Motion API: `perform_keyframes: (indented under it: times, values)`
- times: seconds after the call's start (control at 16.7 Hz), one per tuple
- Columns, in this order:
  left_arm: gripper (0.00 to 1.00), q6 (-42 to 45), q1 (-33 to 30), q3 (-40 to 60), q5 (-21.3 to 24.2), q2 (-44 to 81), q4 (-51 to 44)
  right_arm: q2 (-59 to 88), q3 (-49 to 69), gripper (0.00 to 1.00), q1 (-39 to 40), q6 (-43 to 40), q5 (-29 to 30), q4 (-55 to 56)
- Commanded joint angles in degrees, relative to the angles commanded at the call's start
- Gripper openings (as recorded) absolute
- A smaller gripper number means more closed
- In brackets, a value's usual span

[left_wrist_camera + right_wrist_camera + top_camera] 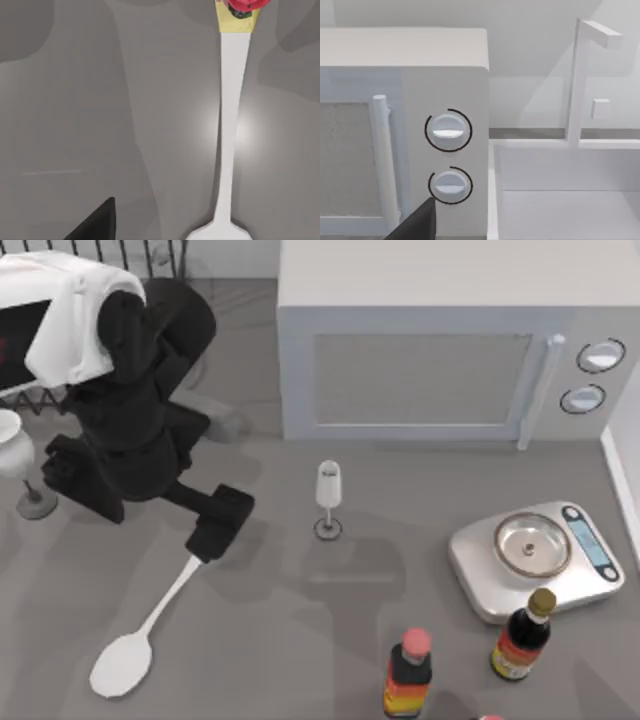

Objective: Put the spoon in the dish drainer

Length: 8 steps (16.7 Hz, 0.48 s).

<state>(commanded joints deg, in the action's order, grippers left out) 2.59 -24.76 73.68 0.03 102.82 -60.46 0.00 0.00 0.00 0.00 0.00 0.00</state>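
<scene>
Spoon [140, 633] flat on table, bowl toward front-left, handle under left end effector [212, 536], grip state unclear

On the grey bench: one long white spoon [135, 645], one black wire dish drainer [140, 258], one grey box-shaped microwave [440, 340], two clear stemmed glasses [328, 498], one silver kitchen scale [535, 558], and two dark sauce bottles [408, 672] [522, 636].
</scene>
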Motion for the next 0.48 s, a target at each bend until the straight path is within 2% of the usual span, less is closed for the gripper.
perform_keyframes:
  times: [0.18, 0.48]
  values:
    - [1.0, 0.17, -0.12, -2.46, 0.01, 1.92, 3.99, 0.0, 0.0, 1.0, 0.0, 0.0, 0.0, 0.0]
    - [1.0, 0.24, -0.11, -9.38, 0.04, 7.72, 17.74, 0.0, 0.0, 1.0, 0.0, 0.0, 0.0, 0.0]
